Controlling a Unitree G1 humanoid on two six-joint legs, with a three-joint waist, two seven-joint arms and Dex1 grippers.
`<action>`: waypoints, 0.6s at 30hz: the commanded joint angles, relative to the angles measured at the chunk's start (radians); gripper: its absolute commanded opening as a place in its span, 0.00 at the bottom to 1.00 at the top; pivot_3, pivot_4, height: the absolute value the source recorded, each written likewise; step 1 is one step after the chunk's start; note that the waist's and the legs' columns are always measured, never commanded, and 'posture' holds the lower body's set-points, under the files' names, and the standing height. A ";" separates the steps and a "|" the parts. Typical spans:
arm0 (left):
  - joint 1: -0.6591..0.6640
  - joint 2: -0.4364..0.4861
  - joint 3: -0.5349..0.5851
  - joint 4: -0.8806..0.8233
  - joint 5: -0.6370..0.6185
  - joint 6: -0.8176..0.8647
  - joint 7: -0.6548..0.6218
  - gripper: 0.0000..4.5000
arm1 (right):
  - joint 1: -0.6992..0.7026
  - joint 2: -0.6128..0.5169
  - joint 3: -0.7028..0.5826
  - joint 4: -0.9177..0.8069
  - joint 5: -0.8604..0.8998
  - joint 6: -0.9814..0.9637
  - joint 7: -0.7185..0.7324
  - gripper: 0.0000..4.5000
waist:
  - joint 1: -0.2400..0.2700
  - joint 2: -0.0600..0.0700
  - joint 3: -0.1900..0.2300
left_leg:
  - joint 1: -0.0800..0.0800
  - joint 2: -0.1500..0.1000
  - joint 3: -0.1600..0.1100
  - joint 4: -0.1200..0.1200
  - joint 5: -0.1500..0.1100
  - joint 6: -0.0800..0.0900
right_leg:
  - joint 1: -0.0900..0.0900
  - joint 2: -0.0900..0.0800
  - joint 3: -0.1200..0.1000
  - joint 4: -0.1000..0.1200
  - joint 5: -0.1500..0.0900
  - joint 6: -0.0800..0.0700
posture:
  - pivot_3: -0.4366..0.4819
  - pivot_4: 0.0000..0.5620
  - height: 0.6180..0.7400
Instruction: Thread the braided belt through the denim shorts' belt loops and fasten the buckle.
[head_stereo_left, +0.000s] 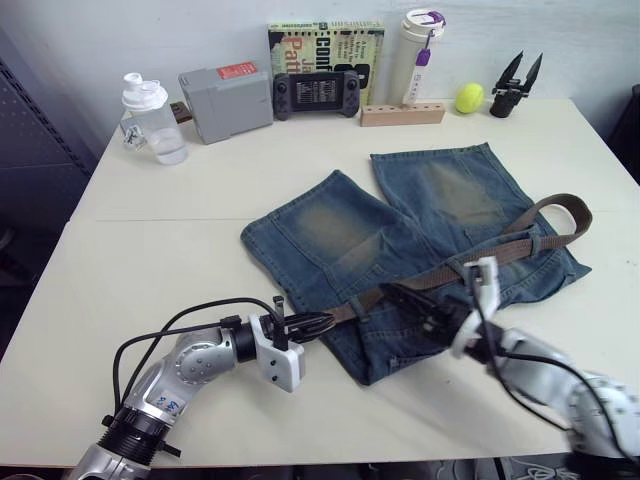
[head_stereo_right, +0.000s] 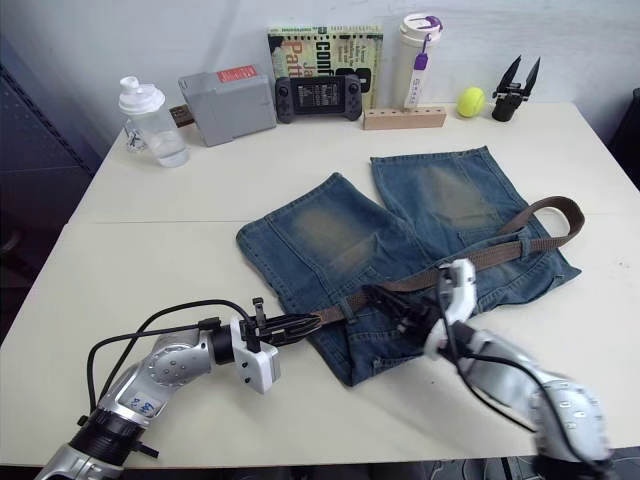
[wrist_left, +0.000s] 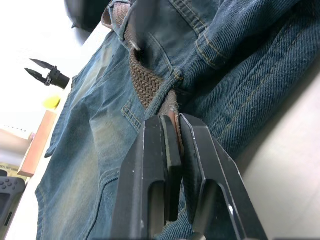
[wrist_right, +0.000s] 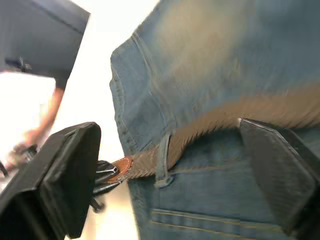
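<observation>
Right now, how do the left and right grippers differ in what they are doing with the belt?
The left gripper is shut on the braided belt's tip at the waistband's left end; the right gripper is open, its fingers straddling the belt farther along the denim shorts without clamping it. Both sit low over the waistband.

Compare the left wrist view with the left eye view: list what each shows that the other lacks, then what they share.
Left wrist view alone: the left claw seen close, its fingers shut on the leather tip of the braided belt, just past a belt loop, with the braid's weave plain.

Left eye view alone: the belt's far end curling off the shorts, plus the shaker bottle and grey box.

Both: the denim shorts, right claw, book, tumbler, game controller, wooden block, tennis ball and black spare gripper.
</observation>
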 joint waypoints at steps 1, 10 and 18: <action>0.008 -0.002 0.004 -0.009 0.000 -0.009 0.018 0.00 | 0.055 -0.075 -0.022 -0.074 -0.113 0.017 0.142 0.86 | 0.000 0.000 0.000 | 0.000 0.000 0.000 0.000 0.000 0.000 | 0.000 0.000 0.000 0.000 0.000 0.000 | 0.48 0.27 0.88; 0.009 -0.007 0.001 -0.016 -0.008 -0.005 0.017 0.00 | 0.125 -0.128 0.112 -0.030 -0.634 -0.076 0.262 0.02 | 0.001 -0.001 0.000 | 0.000 -0.001 0.001 0.001 0.000 0.000 | 0.000 -0.001 0.000 0.000 0.001 0.001 | 0.48 0.27 0.88; 0.173 0.179 0.096 0.045 -0.021 -0.178 0.028 0.00 | 0.119 -0.053 0.235 0.031 -0.800 -0.004 0.241 0.02 | -0.014 -0.010 -0.006 | 0.003 0.002 0.000 0.000 0.000 -0.002 | 0.002 0.002 0.000 -0.001 0.000 0.000 | 0.48 0.27 0.88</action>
